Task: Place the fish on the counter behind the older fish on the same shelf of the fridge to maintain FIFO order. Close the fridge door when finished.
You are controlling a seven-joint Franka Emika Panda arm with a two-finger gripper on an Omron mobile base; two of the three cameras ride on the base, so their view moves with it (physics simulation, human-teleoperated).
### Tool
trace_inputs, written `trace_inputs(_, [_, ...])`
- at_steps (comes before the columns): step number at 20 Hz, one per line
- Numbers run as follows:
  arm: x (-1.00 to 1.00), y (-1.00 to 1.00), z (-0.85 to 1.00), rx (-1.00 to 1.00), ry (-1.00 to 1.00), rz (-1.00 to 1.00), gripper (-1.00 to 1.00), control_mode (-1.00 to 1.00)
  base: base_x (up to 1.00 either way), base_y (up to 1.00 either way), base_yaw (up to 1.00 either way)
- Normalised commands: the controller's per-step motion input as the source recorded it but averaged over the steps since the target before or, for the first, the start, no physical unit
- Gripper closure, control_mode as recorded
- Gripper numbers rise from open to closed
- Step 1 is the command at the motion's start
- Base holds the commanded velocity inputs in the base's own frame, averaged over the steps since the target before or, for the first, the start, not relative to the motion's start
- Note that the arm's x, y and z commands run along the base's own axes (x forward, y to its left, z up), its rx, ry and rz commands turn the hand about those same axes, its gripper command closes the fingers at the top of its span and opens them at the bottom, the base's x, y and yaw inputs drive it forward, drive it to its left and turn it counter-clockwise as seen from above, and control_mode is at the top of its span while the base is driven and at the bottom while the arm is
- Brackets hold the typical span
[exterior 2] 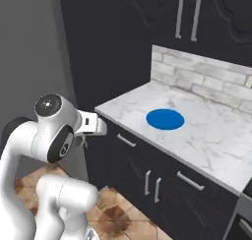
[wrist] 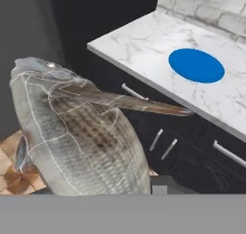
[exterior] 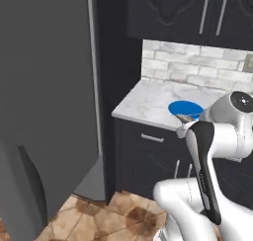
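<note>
A silvery-grey fish (wrist: 77,132) looms large before the hand camera, its body rising right from where the fingers sit, head up and away from them and a long fin trailing off toward the dark cabinets (wrist: 178,151). The gripper (exterior 2: 84,141) is seen from the right base camera hanging off the counter's near corner, out over the tiled floor (exterior 2: 106,212); the fingers appear to be pinching the fish between them, though in the hand view the tips themselves are hidden behind its flank (the scaled side covers most of the lower frame). Beyond the fingers and to the side of the fish, the white marble counter (wrist: 144,46) carries a flat blue plate (wrist: 196,65), well apart from the catch. From the left base camera, the fridge door (exterior: 47,97) stands as a tall grey panel off to the far side of the arm, a strip of grey interior (exterior: 91,180) visible low between it and the cabinets.
</note>
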Motion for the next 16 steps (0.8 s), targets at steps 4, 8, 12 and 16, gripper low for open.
trace_inputs(4, [0.0,0.0,0.0,0.0,0.0,0.0,1.0,1.0,-0.78,-0.21,0.61])
trace_inputs(8, [0.0,0.0,0.0,0.0,0.0,0.0,1.0,1.0,-0.51,0.0,0.66])
trace_inputs(12, [0.0,0.0,0.0,0.0,0.0,0.0,1.0,1.0,-0.45,0.08,0.66])
trace_inputs(16, [0.0,0.0,0.0,0.0,0.0,0.0,1.0,1.0,-0.45,0.12,0.65])
